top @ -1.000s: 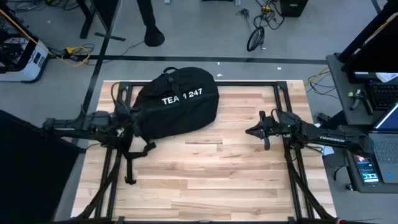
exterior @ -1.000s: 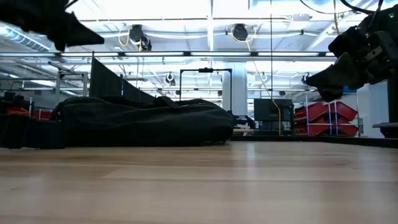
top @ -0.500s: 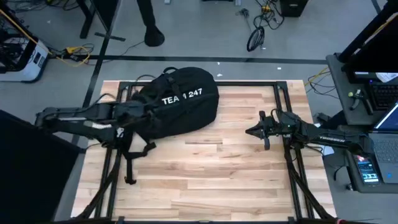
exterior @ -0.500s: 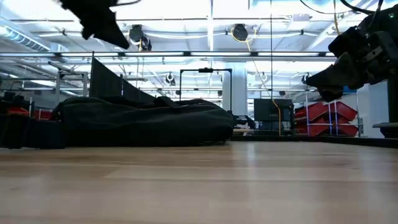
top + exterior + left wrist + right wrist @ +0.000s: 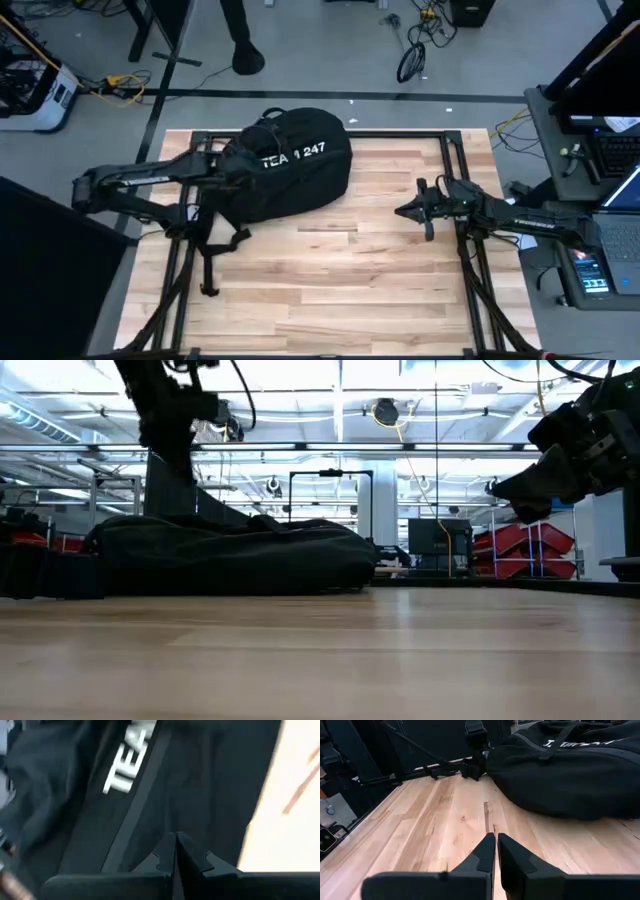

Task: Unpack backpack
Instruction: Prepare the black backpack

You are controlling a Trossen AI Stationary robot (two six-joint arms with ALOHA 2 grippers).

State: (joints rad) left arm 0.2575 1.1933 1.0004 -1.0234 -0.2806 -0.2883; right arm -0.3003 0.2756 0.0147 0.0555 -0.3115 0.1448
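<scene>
Backpack (image 5: 290, 170): we record one black fabric bag lying flat at the far left of the wooden table (image 5: 380, 270), its long axis slanting from the near left toward the far right, straps trailing toward the near edge. White lettering reads "TEA… 247", partly covered. Left gripper (image 5: 243, 166): fingers pressed together, over the backpack's left part. Right gripper (image 5: 402, 211): fingers together, well right of the backpack, above bare wood.

The large rounded black fabric backpack (image 5: 290, 170) looks matt and soft, with printed white lettering. The pale wooden plank surface (image 5: 340, 270) is smooth with a faint sheen. Both grippers' dark fingers (image 5: 512, 865) look like matt plastic.
</scene>
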